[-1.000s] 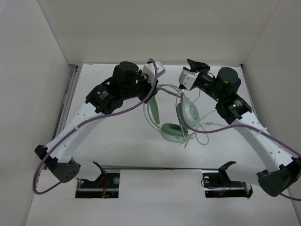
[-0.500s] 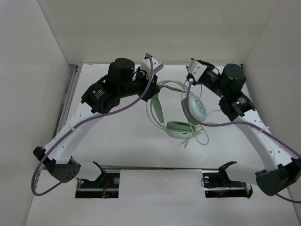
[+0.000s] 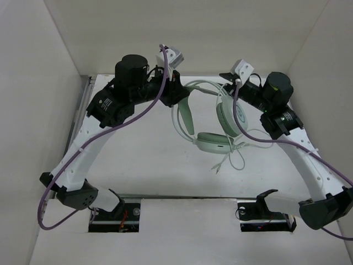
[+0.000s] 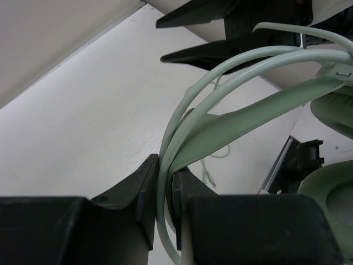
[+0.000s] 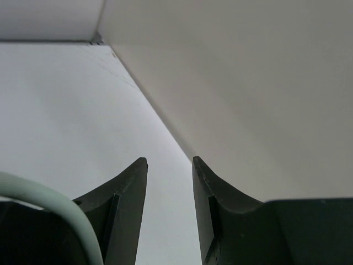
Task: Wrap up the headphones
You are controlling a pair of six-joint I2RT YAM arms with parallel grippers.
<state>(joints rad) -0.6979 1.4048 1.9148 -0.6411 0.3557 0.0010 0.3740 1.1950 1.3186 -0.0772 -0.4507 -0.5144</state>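
Headphones [image 3: 215, 142] are sitting far-centre, held up by the headband [image 4: 242, 118], probably so the cord [image 3: 223, 161] is trailing free for winding. Left gripper [image 4: 164, 172] is clamping that headband. Right gripper [image 5: 169, 161] is parted, gripping nothing.

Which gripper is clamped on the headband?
The left gripper: it is shut on the headband, while the right gripper is open, with nothing in its gap.

Top camera: high, rear-mounted, facing down on the table [image 3: 149, 165]. 2 wrist cameras: close-range, facing along left gripper [image 4: 165, 179] and right gripper [image 5: 170, 165]. Top and left wrist views share the headphones [image 3: 215, 142].
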